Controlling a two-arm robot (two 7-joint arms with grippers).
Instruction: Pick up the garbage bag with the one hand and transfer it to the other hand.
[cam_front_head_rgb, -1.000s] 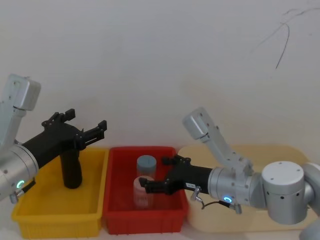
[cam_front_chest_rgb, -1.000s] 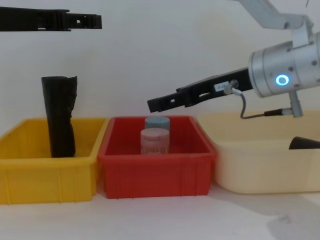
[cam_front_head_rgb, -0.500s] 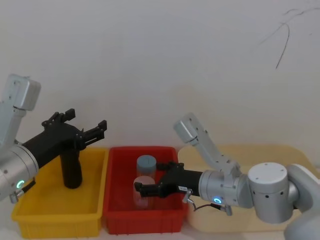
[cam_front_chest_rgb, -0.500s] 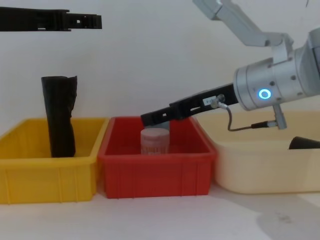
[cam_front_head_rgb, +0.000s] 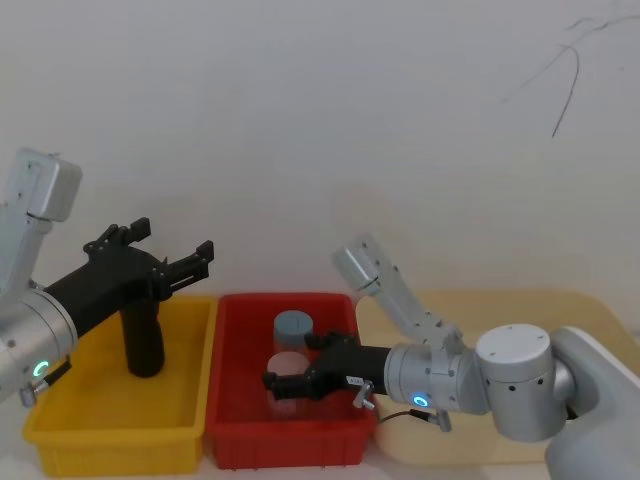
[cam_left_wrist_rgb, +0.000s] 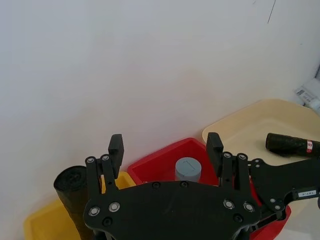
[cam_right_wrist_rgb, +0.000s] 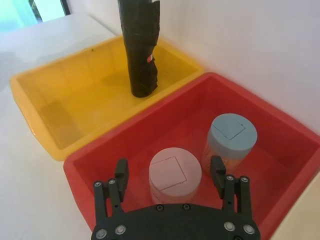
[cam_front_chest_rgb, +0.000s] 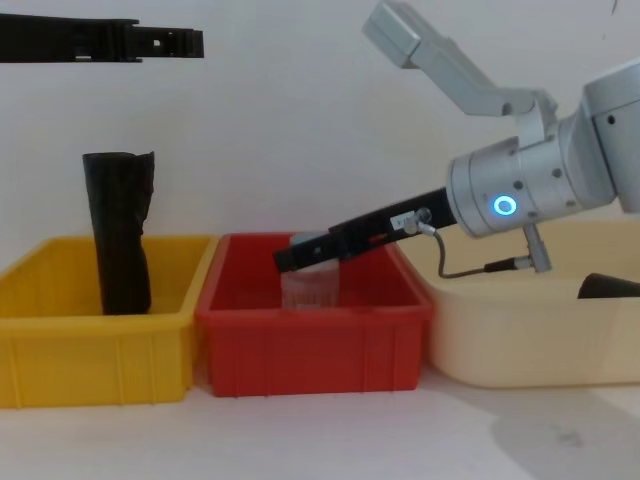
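The garbage bag (cam_left_wrist_rgb: 287, 144), a black roll with a red-and-white label band, lies on its side in the cream tub (cam_left_wrist_rgb: 250, 120); its dark end pokes up at the tub's right (cam_front_chest_rgb: 605, 286). My right gripper (cam_front_head_rgb: 290, 368) is open and low inside the red bin (cam_front_head_rgb: 290, 450), fingers either side of a pink-lidded jar (cam_right_wrist_rgb: 175, 172), seen too from the right wrist (cam_right_wrist_rgb: 169, 170) and chest (cam_front_chest_rgb: 285, 262). My left gripper (cam_front_head_rgb: 175, 238) hangs open and empty above the yellow bin (cam_front_head_rgb: 60, 425), seen from its wrist (cam_left_wrist_rgb: 165, 145) and high in the chest view (cam_front_chest_rgb: 190, 42).
A taller black roll (cam_front_head_rgb: 143, 340) with a ragged top (cam_front_chest_rgb: 120, 235) stands upright in the yellow bin. A blue-grey-lidded jar (cam_right_wrist_rgb: 232, 134) stands behind the pink one in the red bin. The three containers sit side by side against a white wall.
My right arm has swung left and down, bringing its open gripper from above the red bin into it, around the pink-lidded jar. The left arm has not moved.
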